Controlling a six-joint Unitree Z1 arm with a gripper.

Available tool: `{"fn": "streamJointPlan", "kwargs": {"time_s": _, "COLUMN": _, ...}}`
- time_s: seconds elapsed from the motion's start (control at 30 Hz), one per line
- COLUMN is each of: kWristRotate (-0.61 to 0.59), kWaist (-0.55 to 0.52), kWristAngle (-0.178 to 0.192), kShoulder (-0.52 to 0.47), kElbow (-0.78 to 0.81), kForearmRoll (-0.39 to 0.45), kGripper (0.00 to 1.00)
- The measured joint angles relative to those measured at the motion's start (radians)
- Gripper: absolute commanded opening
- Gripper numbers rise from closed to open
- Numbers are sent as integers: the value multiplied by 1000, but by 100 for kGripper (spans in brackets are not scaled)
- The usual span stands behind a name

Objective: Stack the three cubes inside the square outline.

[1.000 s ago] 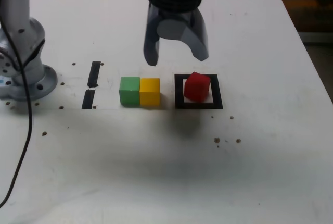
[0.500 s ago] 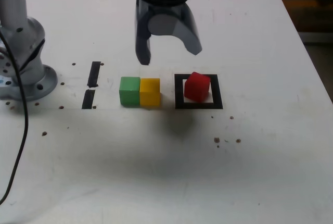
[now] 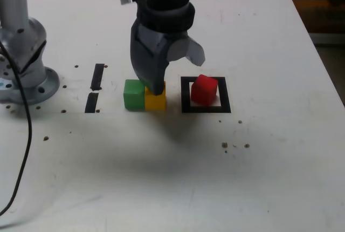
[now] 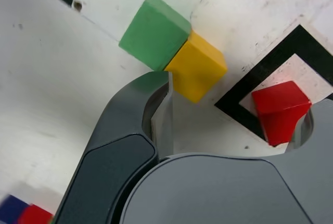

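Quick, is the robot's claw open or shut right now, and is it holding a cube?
Gripper: open and holding nothing; one finger tip is still well above the yellow cube, right where it meets the green cube.

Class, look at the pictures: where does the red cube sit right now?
In the exterior view the red cube sits turned askew inside the square outline, to the right of the yellow cube.
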Motion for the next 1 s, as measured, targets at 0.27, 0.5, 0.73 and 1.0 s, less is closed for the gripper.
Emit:
{"fn": "streamJointPlan", "kwargs": {"time_s": 0.27, "kWristRotate": -142, "kWaist": 35, "kWristAngle": 25, "kShoulder": 0, "kElbow": -21, "kForearmRoll": 43, "kGripper": 92}}
{"fn": "streamJointPlan", "kwargs": {"time_s": 0.5, "kWristRotate": -340, "kWaist": 50, "kWristAngle": -8, "kShoulder": 0, "kElbow": -96, "kForearmRoll": 178, "kGripper": 99}}
{"fn": "streamJointPlan", "kwargs": {"time_s": 0.73, "kWristRotate": -483, "kWaist": 55, "kWristAngle": -185, "kShoulder": 6, "kElbow": -88, "kForearmRoll": 143, "kGripper": 100}}
{"fn": "streamJointPlan", "kwargs": {"time_s": 1.0, "kWristRotate": -483, "kWaist": 123, "kWristAngle": -443, "kShoulder": 17, "kElbow": 11, "kForearmRoll": 14, "kGripper": 100}}
